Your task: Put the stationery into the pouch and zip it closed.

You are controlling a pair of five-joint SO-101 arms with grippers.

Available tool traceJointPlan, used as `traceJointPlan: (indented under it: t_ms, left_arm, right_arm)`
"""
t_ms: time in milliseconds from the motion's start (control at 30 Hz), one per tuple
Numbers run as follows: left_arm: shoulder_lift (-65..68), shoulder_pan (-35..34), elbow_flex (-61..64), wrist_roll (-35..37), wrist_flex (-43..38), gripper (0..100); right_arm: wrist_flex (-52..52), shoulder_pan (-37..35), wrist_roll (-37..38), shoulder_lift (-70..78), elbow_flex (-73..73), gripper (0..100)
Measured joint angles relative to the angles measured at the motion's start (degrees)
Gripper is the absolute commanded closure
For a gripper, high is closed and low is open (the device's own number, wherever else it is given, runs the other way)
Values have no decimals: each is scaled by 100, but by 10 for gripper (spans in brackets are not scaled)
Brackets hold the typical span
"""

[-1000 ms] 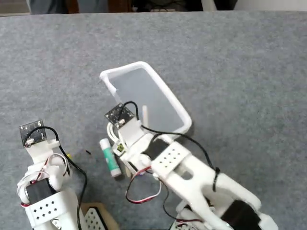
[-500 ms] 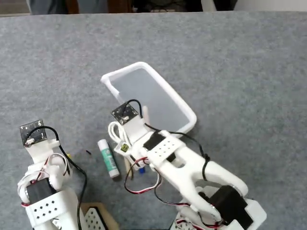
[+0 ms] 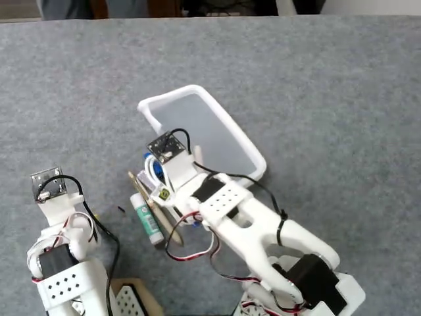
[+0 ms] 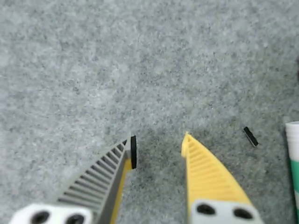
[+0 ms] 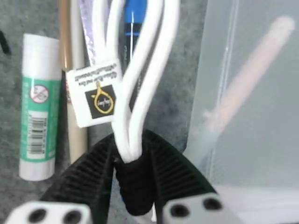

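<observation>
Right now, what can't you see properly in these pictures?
- Pale pink stick inside the frosted plastic pouch: right wrist view, blurred by the pouch wall, so I can't tell what it is.
- Blue pen: right wrist view, mostly behind the white looped cable.
- Green-and-white glue stick: left wrist view, cut off by the edge.
- Small black bit: left wrist view, too small to identify.

Desk (image 3: 329, 79): grey cloth, fuzzy, matt. Pouch (image 3: 217, 138): frosted smooth plastic. Cable (image 5: 140, 70): glossy white plastic, paper tag (image 5: 96, 93). Glue stick (image 5: 39, 107): smooth plastic. Strip (image 5: 74, 93): bare wood. Left fingers (image 4: 205, 172): ribbed yellow and grey plastic. Right fingers (image 5: 177, 172): ribbed black plastic, matt.
</observation>
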Motion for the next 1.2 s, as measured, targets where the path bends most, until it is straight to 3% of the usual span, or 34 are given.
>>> traceJointPlan:
  t_ms: [167, 467, 867, 1033, 1200]
  left_arm:
    - [0, 0, 0, 0, -9, 815]
    - [0, 0, 0, 0, -9, 815]
    - [0, 0, 0, 0, -9, 815]
    - [0, 0, 0, 0, -9, 815]
    - [0, 0, 0, 0, -9, 815]
  right_arm:
    - [141, 0, 0, 0, -132, 987]
    - [1407, 0, 9, -404, -571, 983]
    - [1442, 0, 9, -580, -571, 980]
    - [1477, 0, 9, -580, -545, 870]
    - [1442, 0, 9, -580, -281, 914]
